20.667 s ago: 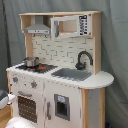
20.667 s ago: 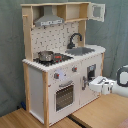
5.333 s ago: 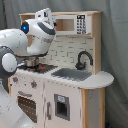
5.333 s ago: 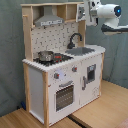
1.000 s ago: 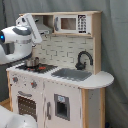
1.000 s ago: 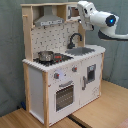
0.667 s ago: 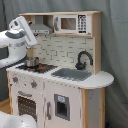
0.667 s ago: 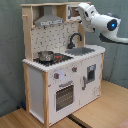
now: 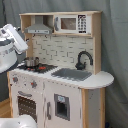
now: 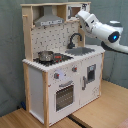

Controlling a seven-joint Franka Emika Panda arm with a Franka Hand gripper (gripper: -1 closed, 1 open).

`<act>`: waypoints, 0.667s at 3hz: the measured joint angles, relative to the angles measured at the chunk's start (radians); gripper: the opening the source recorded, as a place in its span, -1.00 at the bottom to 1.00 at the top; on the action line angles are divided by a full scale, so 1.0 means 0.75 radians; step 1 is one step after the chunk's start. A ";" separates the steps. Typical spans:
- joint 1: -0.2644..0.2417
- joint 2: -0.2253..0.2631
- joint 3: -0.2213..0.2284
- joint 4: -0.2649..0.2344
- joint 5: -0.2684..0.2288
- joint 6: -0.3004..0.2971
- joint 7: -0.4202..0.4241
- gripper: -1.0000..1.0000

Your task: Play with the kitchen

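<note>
Grey curtain hangs behind everything in both exterior views, and a wooden floor (image 10: 100, 112) carries the toy kitchen (image 9: 60, 75), which stands upright against that backdrop. Its body is white with light-wood side panels. On the top shelf, at the first exterior view's left, sits a grey hood (image 9: 39, 29), with a white microwave (image 9: 72, 23) beside it toward the first exterior view's right. Below them runs a white tiled back wall. On the counter, a small metal pot (image 9: 31, 62) rests on the dark stove (image 9: 37, 67) near the counter's end at the first exterior view's left; the grey sink (image 9: 71, 74) lies beside the stove, with the black faucet (image 9: 83, 59) rising at the sink's back edge. Under the stove, knobs (image 10: 65, 73) sit above the oven door (image 10: 64, 95), and a second white door (image 10: 90, 75) stands under the sink. The robot arm (image 10: 102, 27) reaches in from the second exterior view's right, its white links level with the upper shelf; its gripper end (image 10: 82, 11) is out in front of the kitchen, clear of the shelf. Whether the jaws are open or closed cannot be told, and nothing can be seen held in them. In the first exterior view, part of the arm shows at the left edge, beside the hood.
</note>
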 joint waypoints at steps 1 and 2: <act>0.008 -0.098 0.068 0.000 0.000 -0.033 -0.050 1.00; 0.026 -0.191 0.152 0.001 0.000 -0.070 -0.102 1.00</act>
